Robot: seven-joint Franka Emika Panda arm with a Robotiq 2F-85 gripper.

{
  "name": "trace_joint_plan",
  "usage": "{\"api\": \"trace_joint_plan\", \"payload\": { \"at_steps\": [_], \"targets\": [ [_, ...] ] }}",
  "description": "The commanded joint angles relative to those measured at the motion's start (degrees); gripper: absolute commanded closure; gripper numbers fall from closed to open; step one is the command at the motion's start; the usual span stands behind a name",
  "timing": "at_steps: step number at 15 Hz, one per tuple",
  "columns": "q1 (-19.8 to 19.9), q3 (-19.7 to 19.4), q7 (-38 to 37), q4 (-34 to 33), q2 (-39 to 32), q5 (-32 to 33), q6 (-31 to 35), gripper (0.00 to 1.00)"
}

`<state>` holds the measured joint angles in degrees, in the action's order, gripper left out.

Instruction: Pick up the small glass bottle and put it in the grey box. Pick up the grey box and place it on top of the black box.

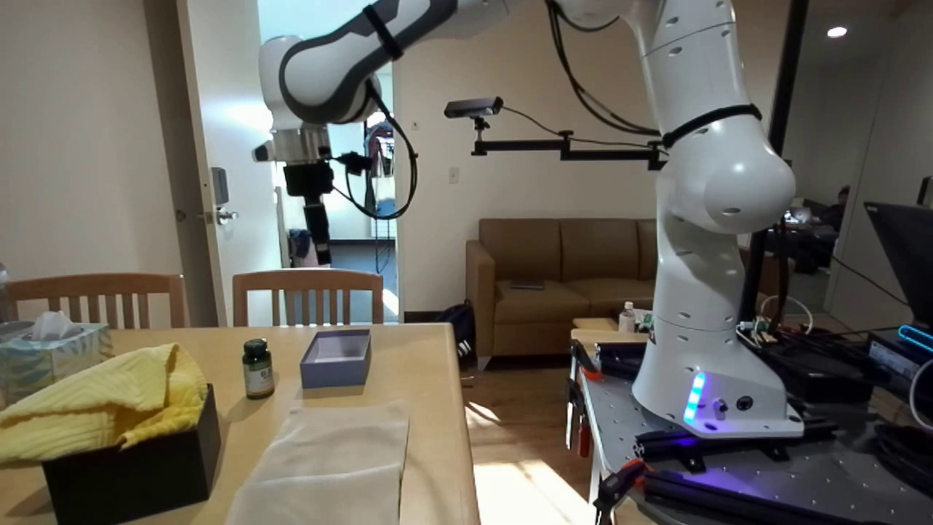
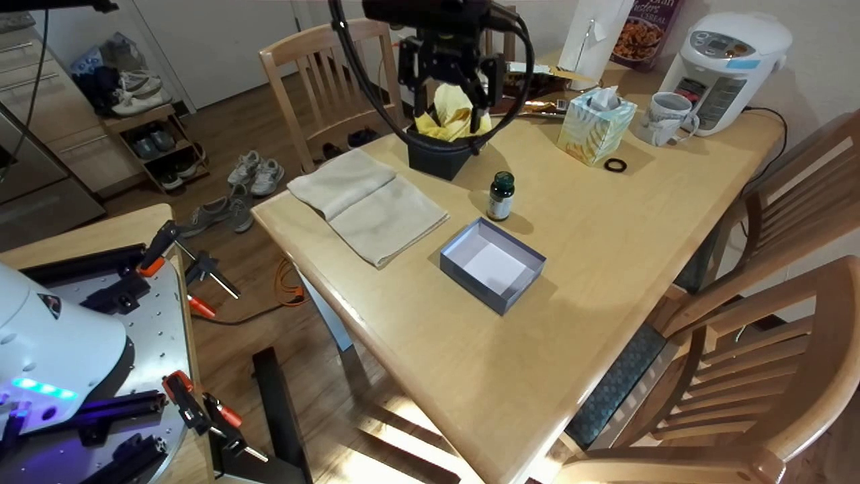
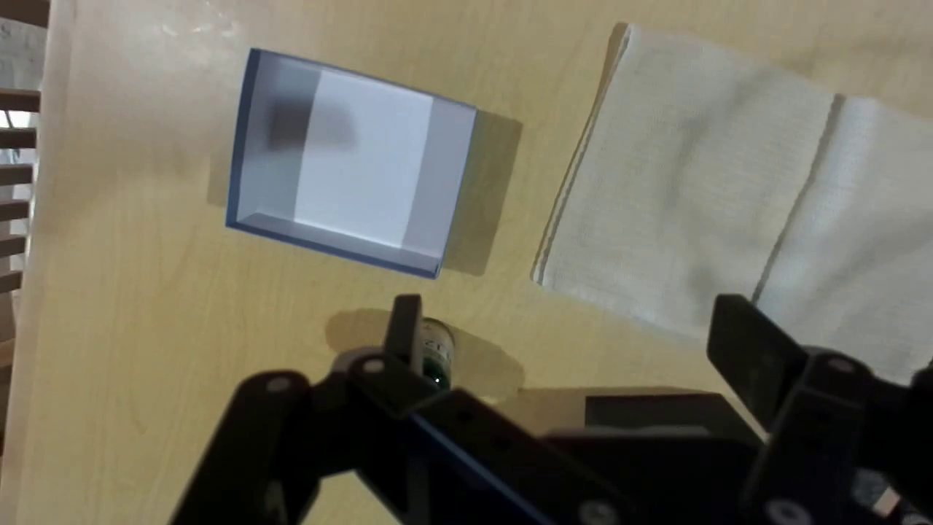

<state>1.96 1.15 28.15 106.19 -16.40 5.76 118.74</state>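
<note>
Your arm (image 1: 718,175) is glossy white and dark grey, dotted with small oval recesses (image 1: 731,211) and ringed by black straps (image 1: 383,33). You have a black cable (image 1: 415,171) looping beside the silvery wrist collar (image 1: 302,146), a blue light strip (image 1: 695,398) on the base (image 1: 736,372), and a black claw (image 3: 567,328) studded with round screws (image 3: 598,512).

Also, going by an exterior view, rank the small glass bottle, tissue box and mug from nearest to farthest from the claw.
1. Small glass bottle: below and right of the claw in that view.
2. Tissue box: farther right.
3. Mug: rightmost of these.
</note>
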Motion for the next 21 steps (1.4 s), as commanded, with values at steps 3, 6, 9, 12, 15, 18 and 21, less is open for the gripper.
{"api": "trace_joint_plan", "payload": {
  "at_steps": [3,6,9,12,15,18,21],
  "targets": [
    [-1.07,0.92,0.92,12.21,10.10,1.13,4.50,0.00],
    [-1.39,1.05,1.60,14.62,10.43,0.85,10.09,0.00],
    [-1.52,0.85,0.72,14.56,8.40,2.04,12.95,0.00],
    [-0.86,0.68,2.72,10.08,8.50,0.09,6.30,0.00],
    [-0.68,0.09,2.70,2.66,6.97,0.34,-1.47,0.00],
    [-1.03,-0.11,2.69,-7.54,4.52,1.00,-14.15,0.00],
    [-1.04,0.20,3.99,-15.19,1.98,0.67,-21.74,0.00]
  ]
}}
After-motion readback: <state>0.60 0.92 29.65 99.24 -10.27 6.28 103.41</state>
